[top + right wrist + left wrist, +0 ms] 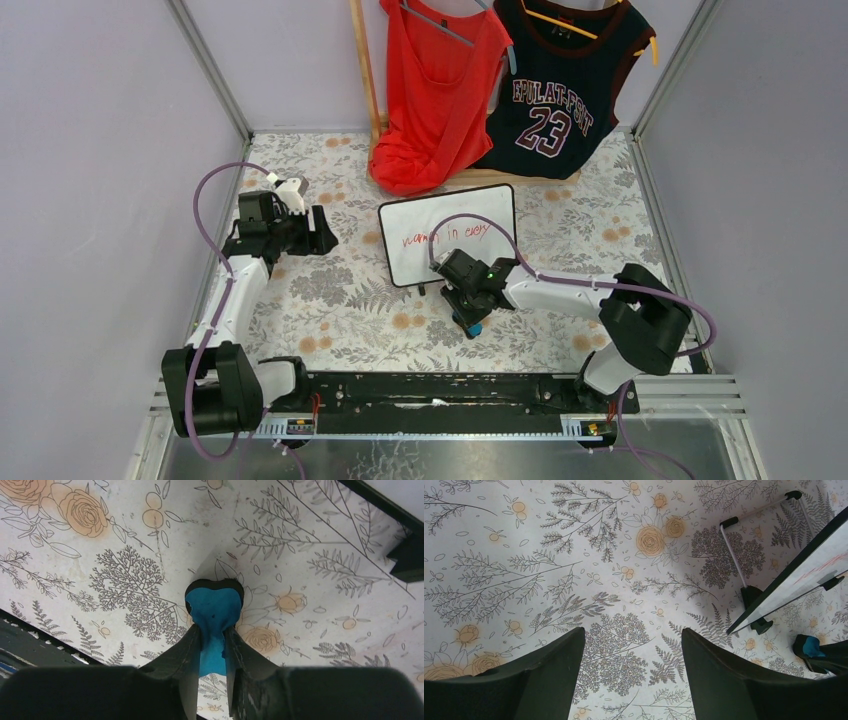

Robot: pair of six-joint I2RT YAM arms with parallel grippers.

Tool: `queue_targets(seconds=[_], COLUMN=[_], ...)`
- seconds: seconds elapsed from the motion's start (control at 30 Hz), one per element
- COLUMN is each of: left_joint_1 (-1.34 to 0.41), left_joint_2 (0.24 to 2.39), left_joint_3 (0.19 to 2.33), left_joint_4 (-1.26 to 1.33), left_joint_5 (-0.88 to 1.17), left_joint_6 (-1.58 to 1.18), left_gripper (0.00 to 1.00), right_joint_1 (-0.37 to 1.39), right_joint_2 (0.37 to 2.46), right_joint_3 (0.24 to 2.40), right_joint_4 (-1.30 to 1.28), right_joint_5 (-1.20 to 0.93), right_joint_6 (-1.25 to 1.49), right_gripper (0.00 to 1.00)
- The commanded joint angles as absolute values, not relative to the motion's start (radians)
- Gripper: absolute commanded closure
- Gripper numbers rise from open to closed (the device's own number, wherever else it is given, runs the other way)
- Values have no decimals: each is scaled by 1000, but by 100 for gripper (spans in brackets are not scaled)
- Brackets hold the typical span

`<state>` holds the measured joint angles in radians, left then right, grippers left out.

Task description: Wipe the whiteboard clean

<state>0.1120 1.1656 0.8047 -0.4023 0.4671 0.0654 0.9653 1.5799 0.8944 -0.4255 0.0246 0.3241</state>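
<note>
The whiteboard (447,240) stands tilted at mid-table, white with a thin black frame and red handwriting across it. Its edge and black feet show in the left wrist view (794,580). My right gripper (472,320) is just in front of the board's lower edge, shut on the blue eraser (214,620), which is squeezed between the fingers above the cloth. The eraser also shows in the left wrist view (809,647). My left gripper (322,232) is open and empty, left of the board, over the floral cloth (624,580).
A red top (435,90) and a dark jersey (560,85) hang on a wooden rack behind the board. Grey walls stand left and right. A black rail (440,390) runs along the near edge.
</note>
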Motion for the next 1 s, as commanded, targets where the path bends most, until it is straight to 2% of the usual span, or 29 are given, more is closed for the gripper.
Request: queue_targets(seconds=[0.0,0.2,0.37,0.57,0.8,0.97], left_joint_1=[107,107,107,107,107,106], left_joint_2=[1144,1112,1069,1153,1327,1375], left_joint_3=[789,781,737,768,906,958], left_joint_4=[-389,-351,-312,-252,-250,-198], left_joint_5=[494,526,728,956,1049,1110], left_joint_6=[77,81,200,245,237,182], left_gripper=[31,26,26,37,37,38], right_joint_1=[963,962,962,963,963,962], right_joint_2=[1474,1212,1079,1046,1046,1037], right_joint_3=[900,946,969,983,988,995], right_joint_4=[-470,-552,-599,-624,-637,-652], right_joint_5=[96,291,459,538,541,558], right_joint_6=[401,514,564,590,610,612], right_gripper=[100,100,100,100,100,100])
